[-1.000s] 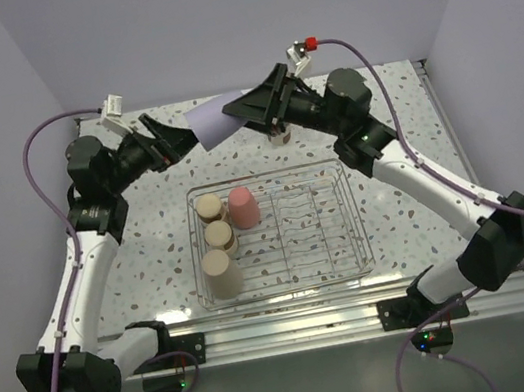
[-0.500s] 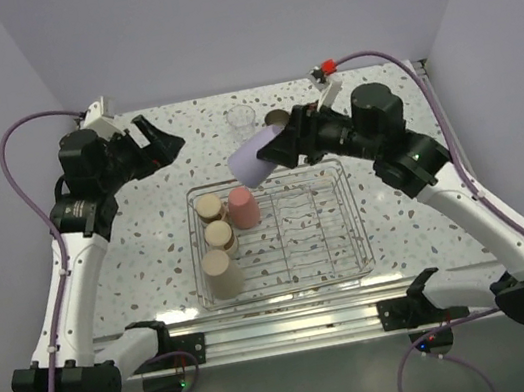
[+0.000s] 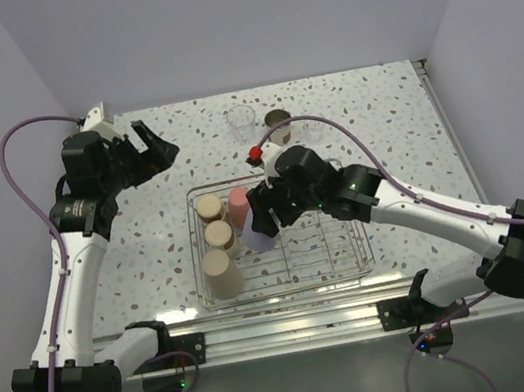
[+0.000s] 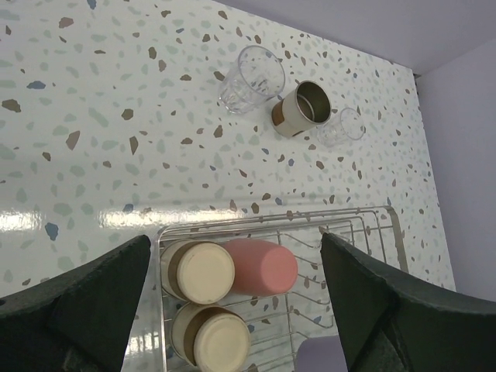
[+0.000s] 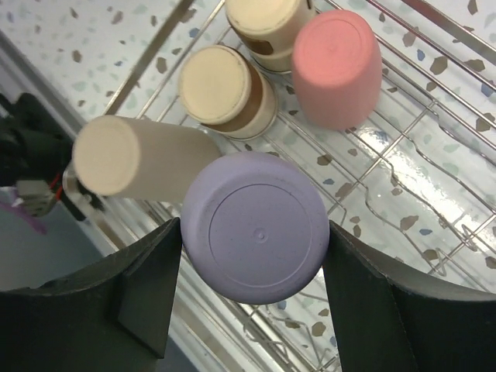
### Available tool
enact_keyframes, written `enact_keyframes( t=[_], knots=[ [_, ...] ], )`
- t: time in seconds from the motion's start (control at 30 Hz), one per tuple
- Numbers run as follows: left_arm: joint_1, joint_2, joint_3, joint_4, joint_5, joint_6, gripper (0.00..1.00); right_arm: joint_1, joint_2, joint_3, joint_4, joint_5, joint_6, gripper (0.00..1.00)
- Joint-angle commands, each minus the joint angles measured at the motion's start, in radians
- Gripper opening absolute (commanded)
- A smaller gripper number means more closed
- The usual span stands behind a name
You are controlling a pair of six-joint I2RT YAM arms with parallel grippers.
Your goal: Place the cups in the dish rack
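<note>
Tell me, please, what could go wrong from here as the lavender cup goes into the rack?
1. The right gripper holds the lavender cup base-up, close beside the tall tan cup and the pink cup. If it comes down slightly off, it might knock either one over.
2. The dish rack has a wire grid floor, so the cup's rim may land unevenly and tip when released.

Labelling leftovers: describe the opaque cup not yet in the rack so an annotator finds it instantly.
Find the wire dish rack. Just beyond its far edge, three cups sit in a short row on the speckled table. Take the middle one, the brown cup: opaque with a metallic inside, while both its neighbours are clear glasses.
</note>
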Motion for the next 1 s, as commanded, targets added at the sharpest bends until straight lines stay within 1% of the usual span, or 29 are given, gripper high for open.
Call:
enact_keyframes(
  t=[0.0, 0.2, 0.3, 0.57, 0.97],
  knots=[
    [0.003, -0.023, 0.013, -0.022, -0.022, 0.005, 0.94, 0.019, 0.039, 0.000, 0.047, 0.091, -0.064, 0.00],
    [0.003, -0.049, 0.027, -0.063, -0.046, 0.016, 0.94, 0.039, 0.106, 0.005, 0.064, 0.171, -0.073, 0.00],
    [0.003, -0.055, 0.030, -0.079, -0.059, 0.019, 0.94, 0.048, 0.126, -0.026, 0.095, 0.205, -0.073, 0.00],
    [0.003, -0.050, 0.027, -0.083, -0.055, 0.020, 0.93, 0.067, 0.189, -0.106, 0.234, 0.279, -0.077, 0.00],
    [0.003, -0.029, 0.013, -0.073, -0.045, 0.022, 0.92, 0.070, 0.283, -0.113, 0.309, 0.348, -0.093, 0.00]
  ],
)
